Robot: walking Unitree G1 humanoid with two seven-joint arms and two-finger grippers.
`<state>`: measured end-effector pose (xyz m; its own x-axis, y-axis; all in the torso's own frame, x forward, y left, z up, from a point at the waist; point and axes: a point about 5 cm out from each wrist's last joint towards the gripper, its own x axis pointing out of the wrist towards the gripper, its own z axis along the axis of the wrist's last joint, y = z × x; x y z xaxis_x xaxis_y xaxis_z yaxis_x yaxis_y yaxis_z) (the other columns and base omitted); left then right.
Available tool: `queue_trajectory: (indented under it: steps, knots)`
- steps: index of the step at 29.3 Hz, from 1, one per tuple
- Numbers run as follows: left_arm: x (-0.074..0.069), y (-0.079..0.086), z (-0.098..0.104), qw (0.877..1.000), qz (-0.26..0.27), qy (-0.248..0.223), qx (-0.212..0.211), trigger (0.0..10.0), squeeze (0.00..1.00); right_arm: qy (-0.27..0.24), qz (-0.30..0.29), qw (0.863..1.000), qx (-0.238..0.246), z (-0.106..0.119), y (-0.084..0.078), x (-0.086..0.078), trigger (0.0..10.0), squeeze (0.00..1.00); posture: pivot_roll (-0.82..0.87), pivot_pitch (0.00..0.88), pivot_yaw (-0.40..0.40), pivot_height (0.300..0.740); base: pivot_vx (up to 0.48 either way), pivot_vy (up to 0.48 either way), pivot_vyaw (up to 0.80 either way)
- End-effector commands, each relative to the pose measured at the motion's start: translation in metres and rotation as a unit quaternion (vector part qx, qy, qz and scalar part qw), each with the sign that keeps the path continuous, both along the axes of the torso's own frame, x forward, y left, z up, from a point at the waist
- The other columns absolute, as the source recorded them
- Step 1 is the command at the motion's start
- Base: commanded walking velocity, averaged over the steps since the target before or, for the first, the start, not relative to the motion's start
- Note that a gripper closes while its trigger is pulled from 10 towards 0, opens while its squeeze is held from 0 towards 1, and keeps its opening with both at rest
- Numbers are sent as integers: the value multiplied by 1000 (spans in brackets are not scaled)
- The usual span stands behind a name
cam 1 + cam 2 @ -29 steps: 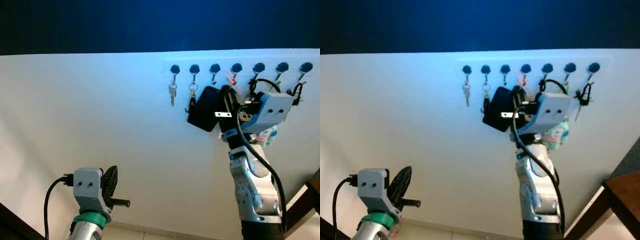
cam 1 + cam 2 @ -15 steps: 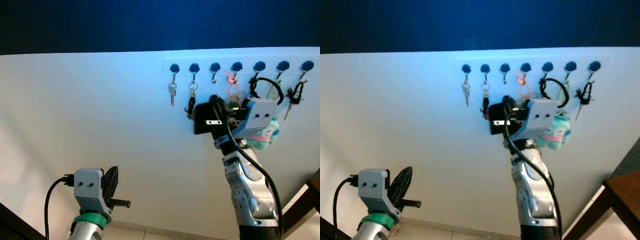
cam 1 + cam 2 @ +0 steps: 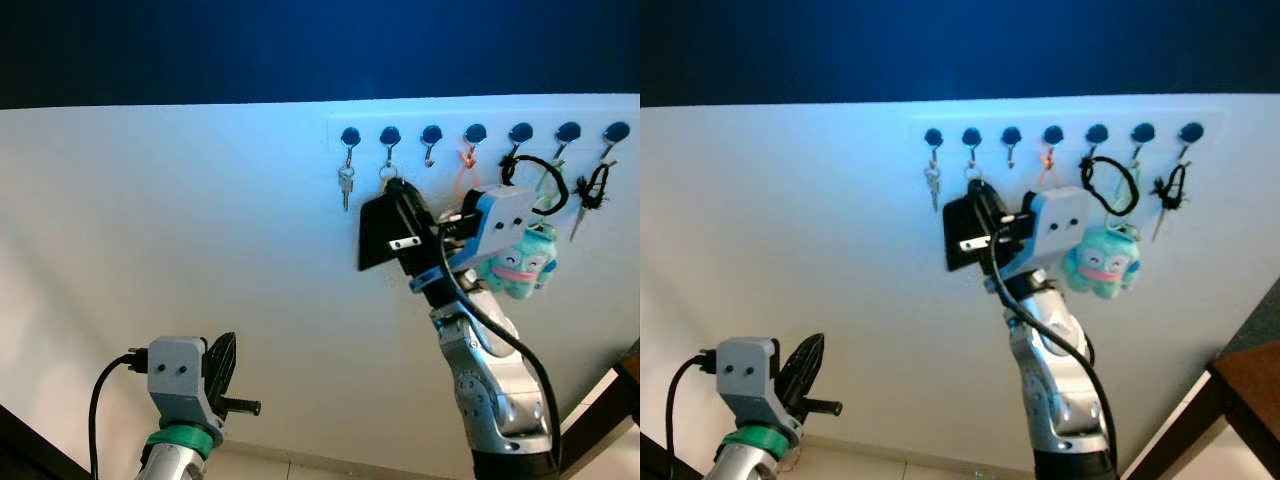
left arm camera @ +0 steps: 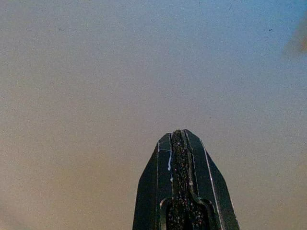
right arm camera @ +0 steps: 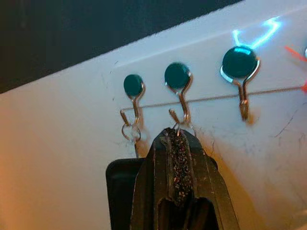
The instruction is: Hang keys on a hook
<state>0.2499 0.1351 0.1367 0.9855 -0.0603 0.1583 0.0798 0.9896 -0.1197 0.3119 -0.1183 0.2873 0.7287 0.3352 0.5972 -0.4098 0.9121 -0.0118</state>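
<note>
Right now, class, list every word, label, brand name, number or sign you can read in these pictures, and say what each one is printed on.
None: no readable text appears anywhere.
The small white plate on the right gripper is too small and blurred to tell if it bears print.
The teal plush charm has a stitched face, no lettering.
The hook rail carries no labels.
</note>
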Motion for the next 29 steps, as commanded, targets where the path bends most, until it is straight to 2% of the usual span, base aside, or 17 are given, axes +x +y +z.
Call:
queue_trajectory:
  steps: [1, 7, 12, 21, 29]
  knots:
    - [-2, 3, -1, 1000, 3, 4, 2, 10000, 0, -17, 7, 1000, 8, 7, 1, -3, 10000, 0, -102, 57, 168, 740, 0, 0, 0]
    - [-2, 3, -1, 1000, 1, 3, 3, 10000, 0, -21, -5, 1000, 16, 11, -3, -1, 10000, 0, -101, 53, 169, 740, 0, 0, 0]
    - [-3, 3, -1, 1000, -2, 4, 4, 10000, 0, -5, -17, 999, 34, 15, -8, 5, 10000, 0, -101, 52, 169, 740, 0, 0, 0]
    - [-4, 2, -1, 1000, -3, 4, 4, 10000, 0, 4, -33, 999, 33, 13, -13, 8, 10000, 0, -100, 53, 167, 740, 0, 0, 0]
    - [-4, 1, -2, 1000, -4, 5, 3, 10000, 0, 13, -76, 995, 58, 12, -26, 12, 10000, 0, -100, 53, 167, 740, 0, 0, 0]
